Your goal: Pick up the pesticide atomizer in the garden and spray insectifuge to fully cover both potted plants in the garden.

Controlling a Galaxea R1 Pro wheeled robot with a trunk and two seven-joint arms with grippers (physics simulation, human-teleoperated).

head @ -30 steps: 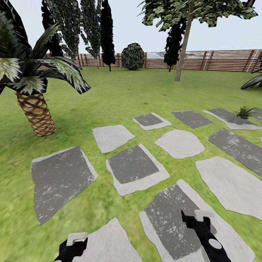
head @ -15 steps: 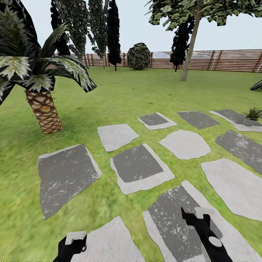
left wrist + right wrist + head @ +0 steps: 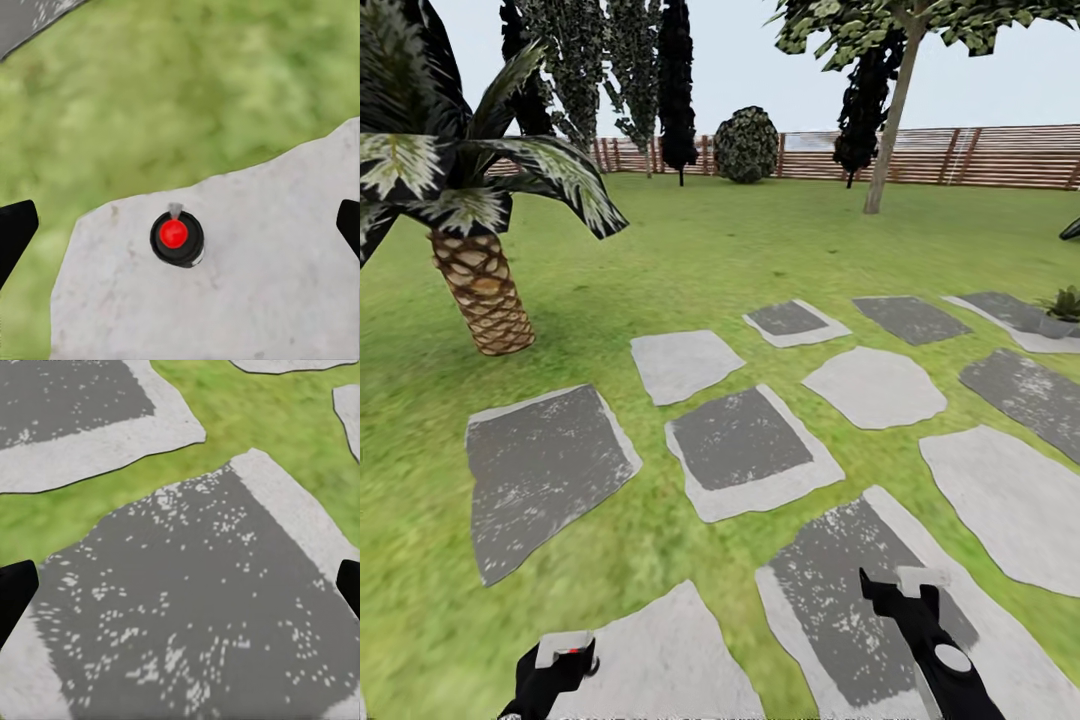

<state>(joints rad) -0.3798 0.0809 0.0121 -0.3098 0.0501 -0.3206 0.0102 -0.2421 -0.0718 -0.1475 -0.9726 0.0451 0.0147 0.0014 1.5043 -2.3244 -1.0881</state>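
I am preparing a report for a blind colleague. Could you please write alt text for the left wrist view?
A small dark round object with a red top, seen from directly above, stands on a pale grey stone slab. The two black fingers of the left gripper sit spread wide at either edge of the picture, not touching it. Blurred green grass lies beyond the slab.

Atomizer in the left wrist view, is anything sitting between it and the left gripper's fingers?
Nothing visible. The atomizer stands alone on a pale stepping slab, centred ahead of the open left gripper. Only bare stone shows to either side of it, and grass lies beyond the slab's edge.
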